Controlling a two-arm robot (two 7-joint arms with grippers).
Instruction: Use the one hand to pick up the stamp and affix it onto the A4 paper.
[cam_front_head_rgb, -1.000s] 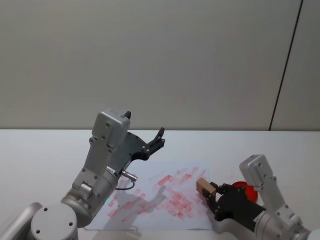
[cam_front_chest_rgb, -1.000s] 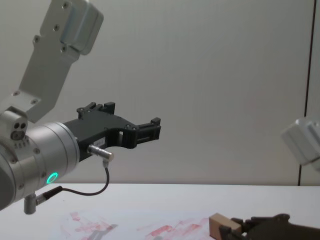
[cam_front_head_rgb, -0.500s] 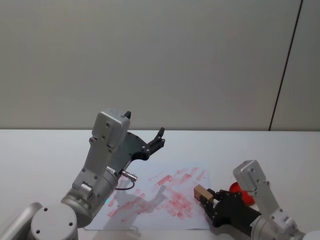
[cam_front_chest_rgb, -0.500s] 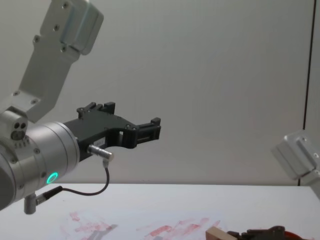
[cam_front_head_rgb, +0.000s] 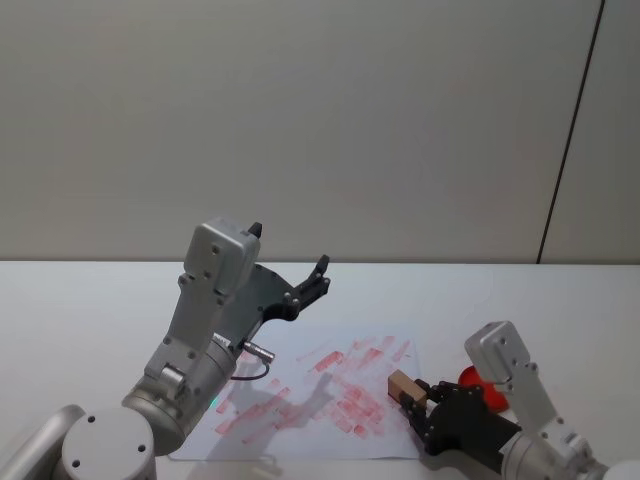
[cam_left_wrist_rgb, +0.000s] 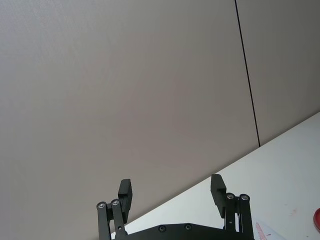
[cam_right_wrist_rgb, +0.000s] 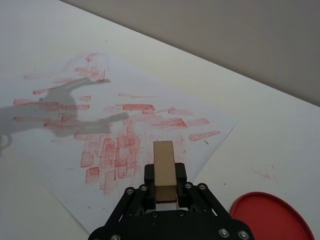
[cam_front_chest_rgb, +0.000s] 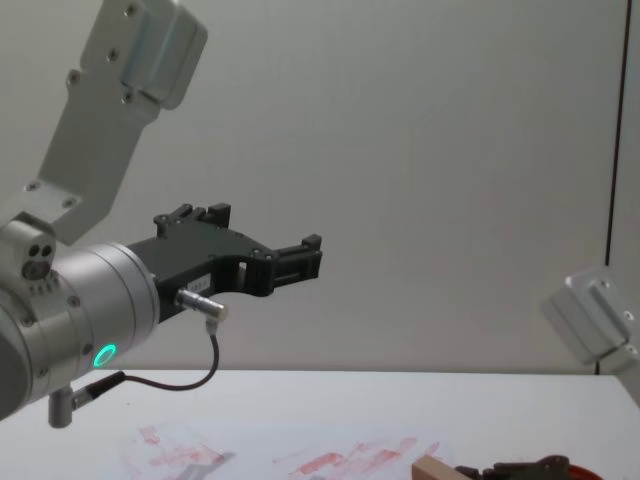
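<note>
My right gripper (cam_front_head_rgb: 412, 393) is shut on the stamp (cam_front_head_rgb: 403, 384), a pale tan wooden block, at the lower right of the head view. In the right wrist view the stamp (cam_right_wrist_rgb: 164, 165) juts out between the black fingers (cam_right_wrist_rgb: 149, 176) over the right part of the A4 paper (cam_right_wrist_rgb: 65, 135). I cannot tell whether it touches the sheet. The A4 paper (cam_front_head_rgb: 300, 405) is white, covered with red marks, and lies flat on the table. The stamp (cam_front_chest_rgb: 432, 468) shows low in the chest view. My left gripper (cam_front_head_rgb: 320, 275) hangs open and empty, raised above the paper's far left side.
A round red ink pad (cam_right_wrist_rgb: 270, 220) lies on the white table just right of the paper, close behind my right gripper; it is also in the head view as the red pad (cam_front_head_rgb: 478, 378). The left arm's big silver forearm (cam_front_chest_rgb: 70, 320) stands over the paper's left side.
My right gripper has carried the stamp only slightly down, low over the paper's right part. The left arm has not moved.
</note>
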